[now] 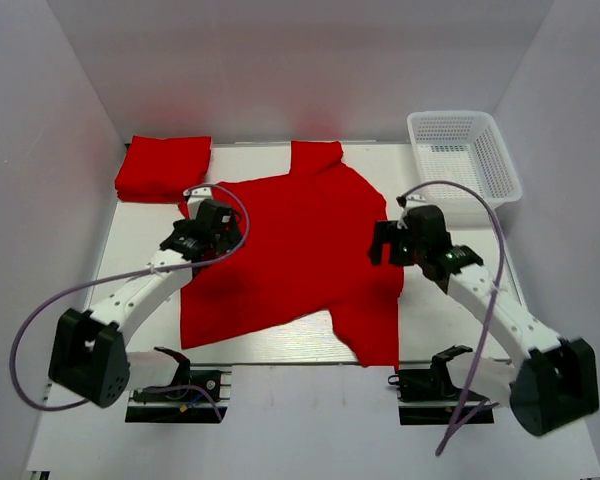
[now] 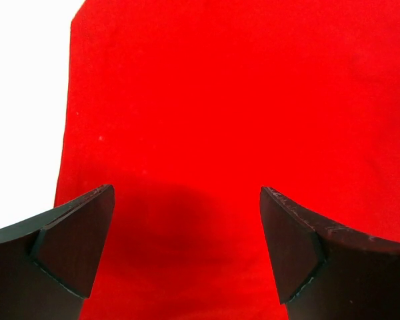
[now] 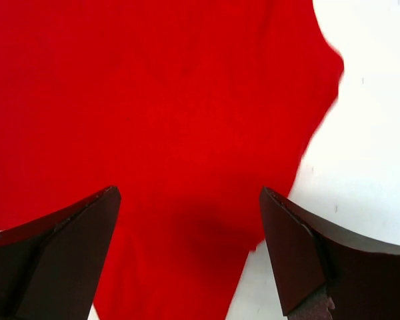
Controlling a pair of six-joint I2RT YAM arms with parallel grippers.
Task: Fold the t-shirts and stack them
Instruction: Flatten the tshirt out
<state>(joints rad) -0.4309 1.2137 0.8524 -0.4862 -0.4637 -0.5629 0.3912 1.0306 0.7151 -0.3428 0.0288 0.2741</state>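
Red spread t-shirt (image 1: 290, 250) lies flat on the table (image 1: 270, 348), laid out for folding. Left pincer (image 2: 187, 200) and right pincer (image 3: 190, 200) hover over its opposite side edges, both gaping and empty, likely to take hold. Folded t-shirt (image 1: 163, 167) waits beyond its far-left corner.

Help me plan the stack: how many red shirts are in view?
2. A spread shirt lies in the middle; a folded shirt sits at the far left corner. The folded one may hide others beneath.
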